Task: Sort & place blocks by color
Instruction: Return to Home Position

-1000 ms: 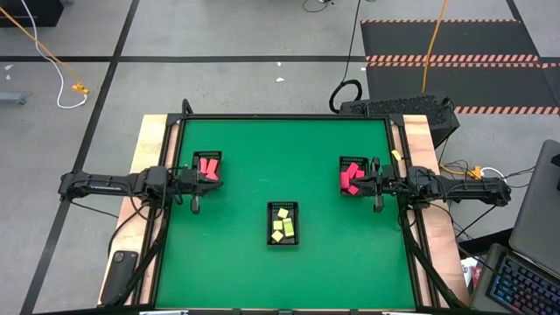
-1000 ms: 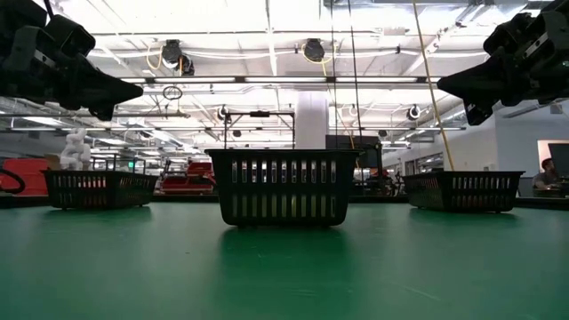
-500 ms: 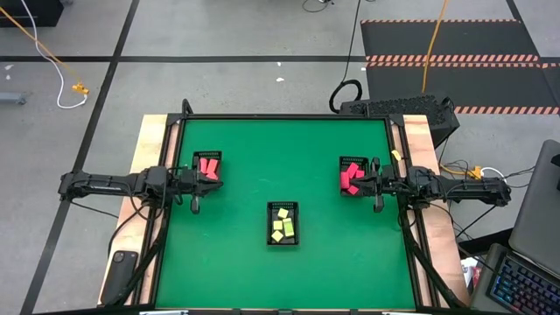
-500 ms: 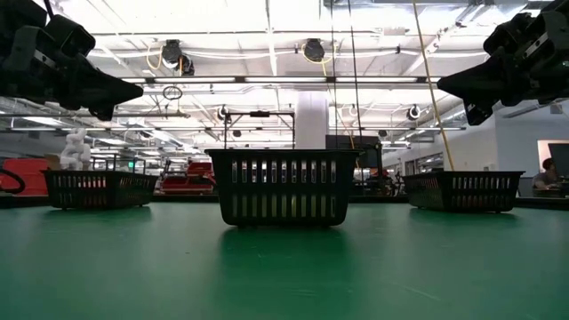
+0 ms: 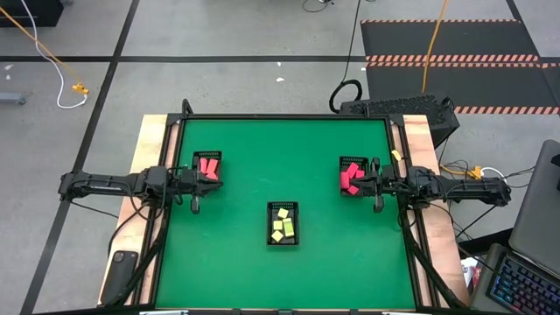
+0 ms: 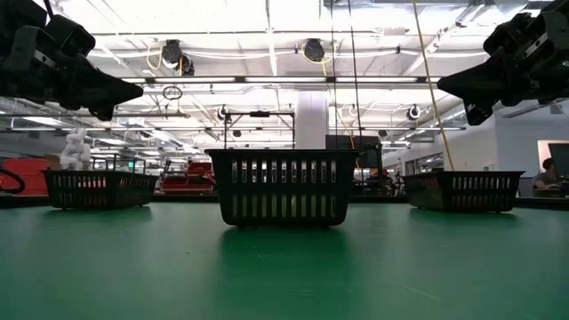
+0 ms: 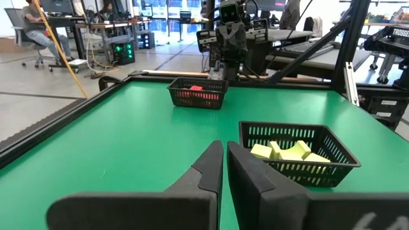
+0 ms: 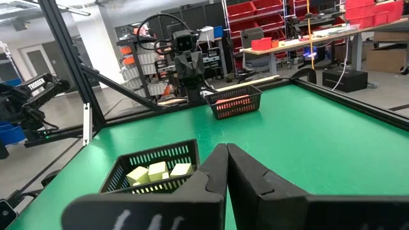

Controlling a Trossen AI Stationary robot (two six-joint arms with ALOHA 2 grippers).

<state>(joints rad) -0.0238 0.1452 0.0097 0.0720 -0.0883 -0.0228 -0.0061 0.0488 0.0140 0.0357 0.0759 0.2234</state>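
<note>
The green table [image 5: 262, 149] fills the middle of the high view, framed in black with pale wooden strips down either side. The left arm [image 5: 105, 184] reaches in level from the left edge of that picture and the right arm [image 5: 464, 190] from the right edge, the two at about the same height in the frame and facing one another.

Three black slotted baskets stand on the green. The left basket [image 5: 196, 159] is left of centre, the right basket [image 5: 342, 163] is right of centre, and the centre basket [image 5: 269, 224] sits lower in the frame, between them and well apart from both. In the low view the centre one stands nearest, with the other two farther back on either side.

The left gripper [image 5: 214, 182] hangs over the lower right corner of the left basket. Its own wrist view shows its fingers [image 7: 208, 167] pressed together with nothing between them. The right gripper [image 5: 359, 181] hangs over the right part of the right basket, its fingers [image 8: 246, 169] likewise drawn together and empty.

The salmon-red blocks [image 5: 207, 166] lie in the left basket, the pink-red blocks [image 5: 351, 176] are heaped in the right basket, and the pale yellow blocks [image 5: 282, 226] lie in the centre basket.

A person [image 7: 38, 25] sits at a desk in the upper left of the left wrist view.
</note>
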